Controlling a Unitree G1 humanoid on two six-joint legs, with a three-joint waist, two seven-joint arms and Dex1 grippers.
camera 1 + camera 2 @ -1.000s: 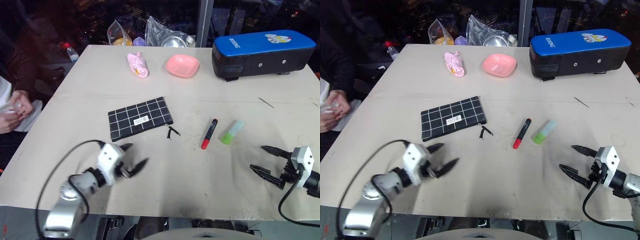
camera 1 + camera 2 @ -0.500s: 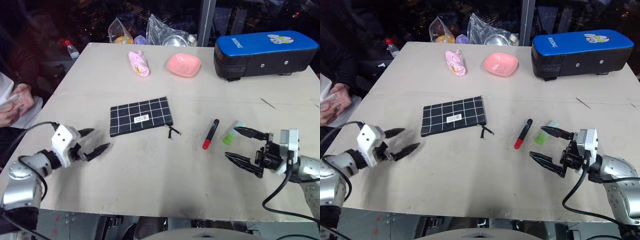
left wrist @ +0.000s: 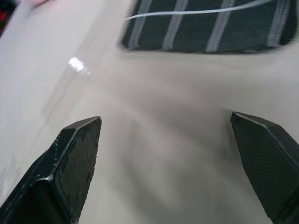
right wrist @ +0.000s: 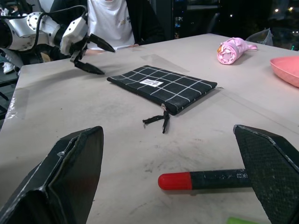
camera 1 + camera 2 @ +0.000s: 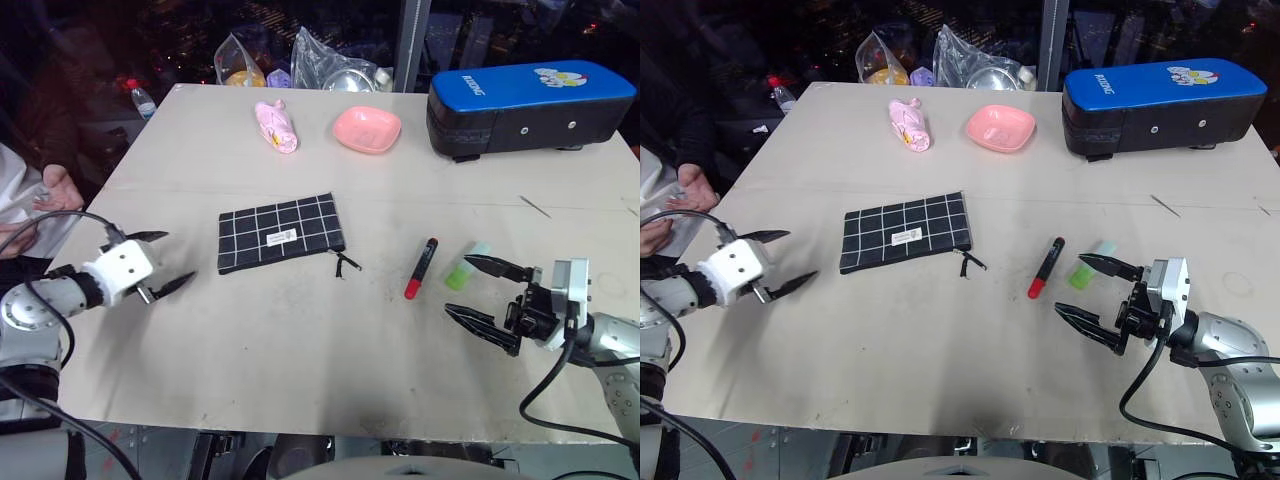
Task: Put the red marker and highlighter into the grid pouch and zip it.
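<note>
Right now both your grippers are spread wide and empty: left gripper (image 5: 160, 262) beside the grid pouch (image 5: 281, 232), right gripper (image 5: 484, 292) near the highlighter (image 5: 465, 266). Red marker (image 5: 420, 267) lies between pouch and highlighter. Marker looks light, rigid, likely to roll; pinch mid-barrel. Pouch is probably floppy fabric, so pin an edge and pull the zipper tab (image 5: 345, 263).

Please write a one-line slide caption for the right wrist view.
Open right gripper facing the red marker and grid pouch on the table.
</note>
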